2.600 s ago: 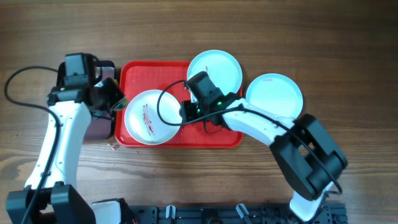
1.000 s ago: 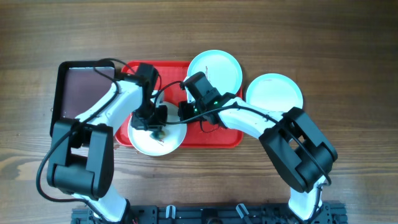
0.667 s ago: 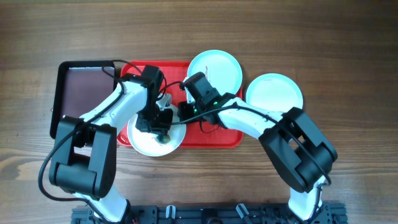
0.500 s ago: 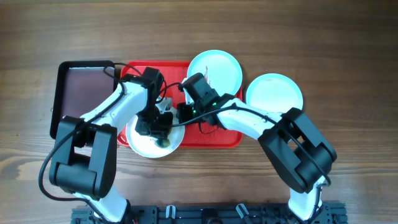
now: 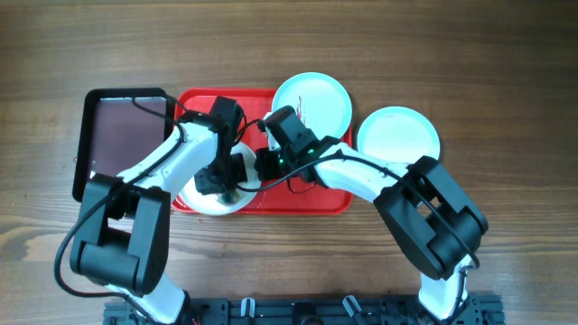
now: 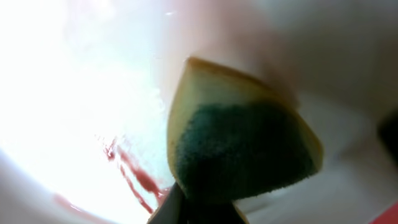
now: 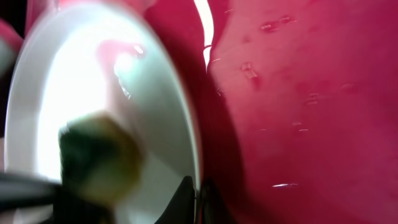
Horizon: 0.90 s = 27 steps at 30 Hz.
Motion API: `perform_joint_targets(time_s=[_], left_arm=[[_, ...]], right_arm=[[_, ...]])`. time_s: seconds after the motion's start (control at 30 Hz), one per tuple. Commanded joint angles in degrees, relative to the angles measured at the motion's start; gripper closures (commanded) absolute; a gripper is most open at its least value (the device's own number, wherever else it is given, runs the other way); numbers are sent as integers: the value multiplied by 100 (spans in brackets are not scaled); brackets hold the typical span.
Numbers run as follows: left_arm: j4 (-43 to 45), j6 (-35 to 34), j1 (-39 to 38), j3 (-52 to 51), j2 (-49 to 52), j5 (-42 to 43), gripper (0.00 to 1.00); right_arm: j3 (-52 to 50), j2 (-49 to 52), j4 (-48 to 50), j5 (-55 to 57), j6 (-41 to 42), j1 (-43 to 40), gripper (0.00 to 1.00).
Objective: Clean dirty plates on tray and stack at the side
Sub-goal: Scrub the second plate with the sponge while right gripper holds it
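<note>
The white plate [image 5: 204, 202] lies at the front left of the red tray [image 5: 307, 200], with its right edge lifted. My right gripper [image 5: 259, 168] is shut on that rim; the right wrist view shows the jaws [image 7: 199, 200] pinching the plate's edge [image 7: 163, 93] above the tray [image 7: 311, 124]. My left gripper [image 5: 222, 181] is shut on a yellow sponge with a green face [image 6: 239, 149] and holds it against the plate, where dark red smears [image 6: 134, 177] show. One turquoise plate [image 5: 312, 101] overlaps the tray's back right corner. Another turquoise plate [image 5: 398, 135] lies on the table to the right.
A black tray with a brownish inside [image 5: 122, 135] lies left of the red tray. The two arms meet closely over the red tray's left half. Bare wooden table lies at the back and the far right.
My left arm came from the black tray to the white plate with the sponge and moved it across the plate. The plate's right edge has lifted in my right gripper.
</note>
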Motion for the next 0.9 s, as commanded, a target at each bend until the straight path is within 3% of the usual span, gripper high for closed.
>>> perform_joint_targets(time_s=[0.0, 0.27, 0.4, 0.57, 0.87], left_arm=[[505, -977, 50, -284, 326, -1272, 96], [894, -1869, 55, -284, 326, -2184, 96], [894, -2295, 61, -284, 326, -2218, 96], [868, -2406, 140, -284, 326, -1733, 96], [968, -1576, 627, -284, 326, -168, 96]], right_arm=[[92, 85, -9, 166, 11, -37, 96], [92, 85, 46, 378, 35, -39, 96], [92, 85, 208, 459, 22, -39, 96], [92, 85, 389, 632, 11, -50, 80], [92, 197, 592, 590, -197, -48, 76]])
